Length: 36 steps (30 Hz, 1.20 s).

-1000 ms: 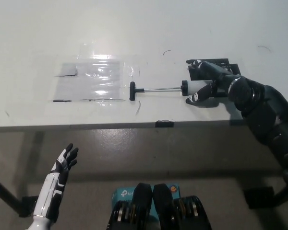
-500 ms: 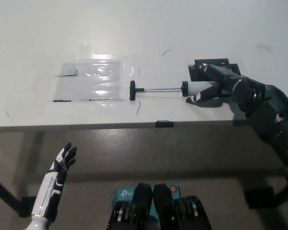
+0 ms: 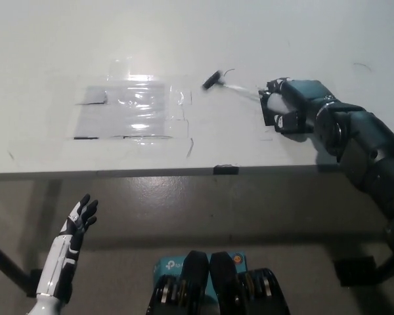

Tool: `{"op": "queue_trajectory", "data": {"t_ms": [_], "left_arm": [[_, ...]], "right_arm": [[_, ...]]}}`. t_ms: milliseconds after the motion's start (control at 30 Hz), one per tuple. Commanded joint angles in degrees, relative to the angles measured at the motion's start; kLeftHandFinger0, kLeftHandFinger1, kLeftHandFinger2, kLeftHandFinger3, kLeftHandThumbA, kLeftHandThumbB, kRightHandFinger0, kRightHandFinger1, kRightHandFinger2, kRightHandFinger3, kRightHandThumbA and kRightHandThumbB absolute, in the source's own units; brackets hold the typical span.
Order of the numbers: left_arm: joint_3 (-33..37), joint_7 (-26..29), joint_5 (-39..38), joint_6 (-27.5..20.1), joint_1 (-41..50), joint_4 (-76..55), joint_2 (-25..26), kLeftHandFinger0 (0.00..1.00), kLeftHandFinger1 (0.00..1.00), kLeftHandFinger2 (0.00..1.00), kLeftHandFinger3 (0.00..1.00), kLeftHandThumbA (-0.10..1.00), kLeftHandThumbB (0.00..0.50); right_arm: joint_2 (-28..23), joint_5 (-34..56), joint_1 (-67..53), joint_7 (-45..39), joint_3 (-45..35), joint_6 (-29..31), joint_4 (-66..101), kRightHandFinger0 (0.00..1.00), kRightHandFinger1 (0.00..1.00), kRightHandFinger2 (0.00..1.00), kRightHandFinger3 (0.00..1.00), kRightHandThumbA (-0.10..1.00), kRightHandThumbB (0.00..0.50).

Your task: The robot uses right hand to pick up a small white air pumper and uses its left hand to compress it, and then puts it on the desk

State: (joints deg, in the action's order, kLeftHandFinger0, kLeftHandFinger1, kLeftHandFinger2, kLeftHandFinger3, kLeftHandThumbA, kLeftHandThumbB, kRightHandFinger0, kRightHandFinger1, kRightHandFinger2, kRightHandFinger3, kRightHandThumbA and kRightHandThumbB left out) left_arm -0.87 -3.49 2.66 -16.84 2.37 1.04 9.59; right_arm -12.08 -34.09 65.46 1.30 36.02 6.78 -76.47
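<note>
The small white air pumper (image 3: 274, 102) is down at desk (image 3: 197, 39) level at the right, held in my black right hand (image 3: 299, 108), which is shut on its white barrel. Its thin metal rod sticks out up and to the left, ending in a black T-handle (image 3: 212, 79) that is blurred. My white left hand (image 3: 77, 223) hangs open below the desk's front edge at the lower left, far from the pumper.
A clear plastic sheet (image 3: 130, 110) is taped flat on the desk left of centre. A black plate (image 3: 270, 115) lies under my right hand. A small black clip (image 3: 225, 170) sits on the desk's front edge. Below, a teal box (image 3: 169, 268) rests on the floor.
My right hand closed on the pumper's barrel and turned it; the rod swung from lying level to pointing up-left. My left hand moved slightly to the left.
</note>
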Motion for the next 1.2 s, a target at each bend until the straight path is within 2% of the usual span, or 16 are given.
{"op": "queue_trajectory", "data": {"t_ms": [0, 133, 233, 300, 400, 667, 767, 1067, 1100, 1167], "left_arm": [[-0.7, -0.6, -1.4, 0.4, -0.5, -2.2, 1.0, 1.0, 1.0, 1.0, 1.0, 1.0, 0.092], [-1.0, -1.0, -2.9, 0.7, -0.5, -2.5, 1.0, 1.0, 1.0, 1.0, 1.0, 1.0, 0.087], [-1.1, -1.1, -2.7, 0.7, -0.5, -2.7, 1.1, 1.0, 1.0, 1.0, 1.0, 1.0, 0.075], [-1.2, -1.1, -2.8, 1.0, -0.5, -2.7, 1.0, 1.0, 1.0, 1.0, 1.0, 1.0, 0.083], [-1.2, -1.1, -2.5, 0.9, -0.5, -2.7, 0.9, 1.0, 1.0, 1.0, 1.0, 1.0, 0.091], [-1.4, -1.1, -2.4, 0.9, -0.7, -2.9, 0.8, 1.0, 1.0, 1.0, 1.0, 1.0, 0.092], [-1.4, -1.2, -2.5, 1.0, -0.6, -3.0, 0.8, 1.0, 1.0, 1.0, 1.0, 1.0, 0.092], [-1.5, -1.0, -2.3, 0.5, -0.8, -2.7, 0.6, 1.0, 1.0, 1.0, 1.0, 1.0, 0.082], [-1.5, -0.9, -2.2, 0.3, -0.7, -2.7, 0.6, 1.0, 1.0, 1.0, 1.0, 1.0, 0.082], [-1.5, -1.1, -2.6, 0.5, 0.0, -2.9, 0.4, 1.0, 1.0, 1.0, 1.0, 1.0, 0.083]], "right_arm": [[-0.5, -0.6, 0.7, 3.2, -0.6, 2.5, 0.0, 0.05, 0.65, 0.97, 0.94, -0.1, 0.174], [-0.4, -0.6, 0.8, 3.3, -0.7, 2.9, 0.8, 0.0, 0.55, 0.94, 0.78, -0.1, 0.187], [-0.4, 0.0, 0.3, 4.4, -1.5, 4.2, 1.6, 0.0, 0.51, 0.9, 0.73, -0.1, 0.2], [-0.6, 0.0, 0.0, 4.9, -1.7, 4.9, 2.2, 0.0, 0.49, 0.89, 0.73, -0.1, 0.184], [-0.8, -0.4, -0.2, 5.1, -1.6, 4.6, 2.9, 0.0, 0.51, 0.91, 0.75, -0.1, 0.168], [-1.5, -0.5, -0.7, 7.5, -2.3, 6.0, 4.8, 0.0, 0.51, 0.9, 0.74, -0.1, 0.167], [-1.8, -0.5, -1.1, 8.7, -2.7, 7.1, 5.3, 0.0, 0.5, 0.89, 0.73, -0.1, 0.138], [-2.2, -0.3, -0.9, 11.5, -4.4, 9.3, 5.9, 0.0, 0.48, 0.84, 0.82, -0.1, 0.168], [-2.3, 0.1, -0.8, 11.2, -4.9, 9.6, 6.4, 0.0, 0.47, 0.84, 0.79, -0.1, 0.191], [-2.6, 0.3, -1.2, 11.0, -5.5, 9.8, 7.9, 0.0, 0.36, 0.69, 0.6, -0.1, 0.219]]}}
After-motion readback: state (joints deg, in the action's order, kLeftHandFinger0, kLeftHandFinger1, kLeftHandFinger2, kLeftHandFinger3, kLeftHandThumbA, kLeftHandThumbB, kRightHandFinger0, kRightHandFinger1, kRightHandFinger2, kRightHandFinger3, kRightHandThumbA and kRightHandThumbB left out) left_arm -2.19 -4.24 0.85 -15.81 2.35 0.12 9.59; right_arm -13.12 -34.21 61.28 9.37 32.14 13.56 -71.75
